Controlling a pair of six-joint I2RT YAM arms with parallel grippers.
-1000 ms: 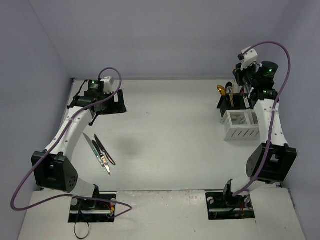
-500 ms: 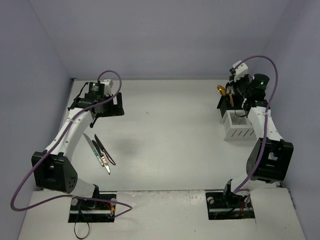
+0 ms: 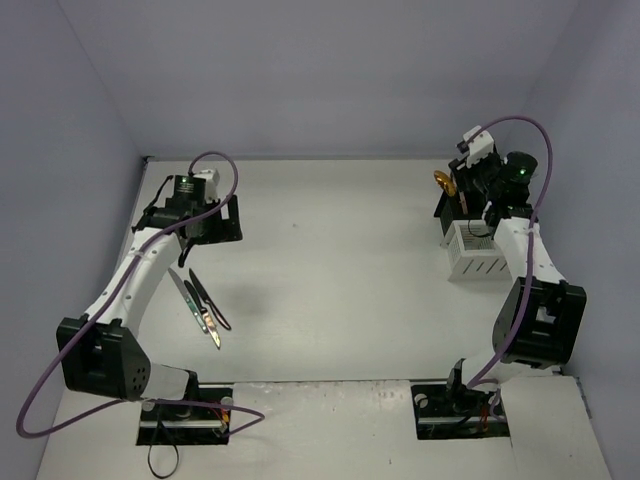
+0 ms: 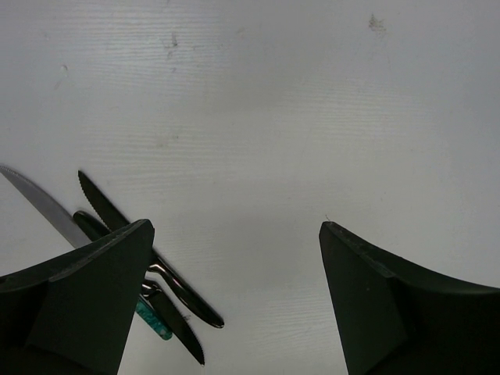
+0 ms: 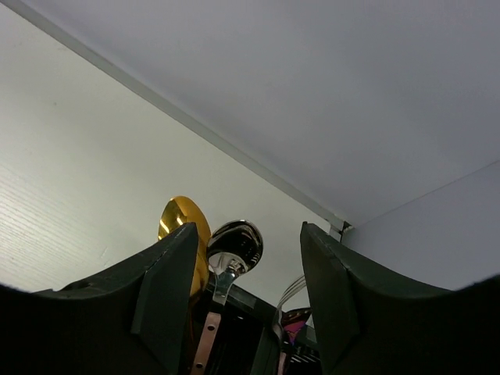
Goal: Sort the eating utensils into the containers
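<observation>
Several knives [image 3: 201, 306] lie together on the table at the left: a silver blade, black ones and a teal-handled one. In the left wrist view they lie at the lower left [image 4: 168, 285], partly hidden by my left finger [image 4: 94, 301]. My left gripper [image 3: 208, 222] [image 4: 234, 228] is open and empty, behind the knives. My right gripper [image 3: 470, 198] [image 5: 248, 231] is open over the black bin [image 3: 452, 212] [image 5: 251, 328]. In that bin stand a gold spoon [image 3: 443, 182] [image 5: 186, 220], a silver spoon [image 5: 238, 242] and a fork [image 5: 292, 292]. The white slotted bin [image 3: 478, 252] adjoins it.
Grey walls close the table at the back and on both sides. The black arm base plates [image 3: 185, 418] [image 3: 462, 408] sit at the near edge. Purple cables loop off both arms.
</observation>
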